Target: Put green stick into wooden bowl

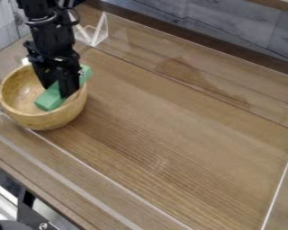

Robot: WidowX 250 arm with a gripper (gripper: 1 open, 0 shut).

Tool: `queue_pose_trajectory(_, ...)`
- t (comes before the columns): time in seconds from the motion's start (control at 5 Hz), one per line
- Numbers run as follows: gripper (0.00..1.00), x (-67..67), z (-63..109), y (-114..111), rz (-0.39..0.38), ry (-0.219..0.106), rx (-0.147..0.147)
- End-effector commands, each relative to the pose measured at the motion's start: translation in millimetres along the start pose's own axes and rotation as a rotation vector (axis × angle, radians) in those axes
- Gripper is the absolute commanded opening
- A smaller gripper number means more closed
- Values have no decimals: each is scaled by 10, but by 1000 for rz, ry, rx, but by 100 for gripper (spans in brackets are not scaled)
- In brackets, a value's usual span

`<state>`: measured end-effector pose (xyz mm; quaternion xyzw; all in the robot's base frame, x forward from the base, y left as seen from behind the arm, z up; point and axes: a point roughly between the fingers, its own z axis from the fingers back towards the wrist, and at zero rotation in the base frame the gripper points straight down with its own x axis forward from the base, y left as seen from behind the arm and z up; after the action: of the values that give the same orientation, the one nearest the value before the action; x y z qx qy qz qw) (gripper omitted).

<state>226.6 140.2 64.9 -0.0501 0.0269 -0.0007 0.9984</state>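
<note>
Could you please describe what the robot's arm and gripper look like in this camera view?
The arm is black throughout, a blocky column coming down from the top edge. The gripper is black too, with two straight, narrow fingers. A looped black cable can be made out near the top.

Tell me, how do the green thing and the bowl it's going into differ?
The green stick is a small, flat, bright green bar; the wooden bowl is round, deep, pale tan and far wider. The stick hangs tilted, pinched by the black end effector, with its lower end inside the bowl, while the bowl sits upright on the table. Both look plain and solid.
</note>
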Motion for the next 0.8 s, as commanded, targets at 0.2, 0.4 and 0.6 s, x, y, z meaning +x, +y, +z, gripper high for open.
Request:
queue_pose_trajectory(0.2,0,-5,37,2,21,0,5)
queue_pose_trajectory(0.4,0,-11,28,-5,27,8,1)
queue_pose_trajectory(0.6,0,-18,18,-11,32,17,-3)
